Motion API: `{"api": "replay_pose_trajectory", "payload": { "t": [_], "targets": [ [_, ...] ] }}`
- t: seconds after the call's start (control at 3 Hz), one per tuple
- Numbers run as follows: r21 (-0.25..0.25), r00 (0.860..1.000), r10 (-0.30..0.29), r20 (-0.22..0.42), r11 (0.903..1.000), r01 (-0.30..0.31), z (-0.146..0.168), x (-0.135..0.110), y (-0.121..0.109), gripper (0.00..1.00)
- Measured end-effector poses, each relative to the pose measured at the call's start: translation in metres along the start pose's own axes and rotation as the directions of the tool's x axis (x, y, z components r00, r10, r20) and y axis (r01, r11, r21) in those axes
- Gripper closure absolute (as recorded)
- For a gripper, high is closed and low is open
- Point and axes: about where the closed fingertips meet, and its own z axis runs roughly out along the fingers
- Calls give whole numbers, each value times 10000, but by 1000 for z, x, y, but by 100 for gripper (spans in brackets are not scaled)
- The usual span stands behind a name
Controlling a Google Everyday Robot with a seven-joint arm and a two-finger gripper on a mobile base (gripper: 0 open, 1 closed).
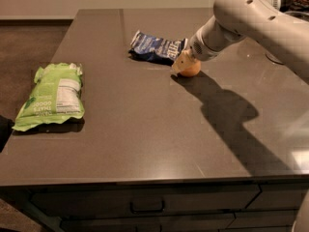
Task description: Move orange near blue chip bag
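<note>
The orange (191,70) is at the far middle of the dark table (145,129), right next to the right end of the blue chip bag (154,47), touching the table or just above it. The bag lies flat, navy with white lettering. My gripper (185,65) reaches down from the upper right on the white arm (251,13) and is opening to release the orange, with a pale finger (181,62) covering the fruit's left side.
A larger light-green bag (54,95) lies flat near the table's left edge. The arm's shadow falls across the right half of the table. Drawers (145,204) run below the front edge. A round object (275,57) sits at the far right.
</note>
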Motion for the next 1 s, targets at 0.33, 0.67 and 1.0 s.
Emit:
{"api": "replay_pose_trajectory", "payload": {
  "t": [0.33,0.67,1.0],
  "targets": [
    [-11,10000,13,2,10000,-13,0,0,0,30],
    [-11,10000,13,2,10000,-13,-1,-1,0,7],
    [-25,10000,6,-10,10000,-6,0,-1,1,0]
  ]
}}
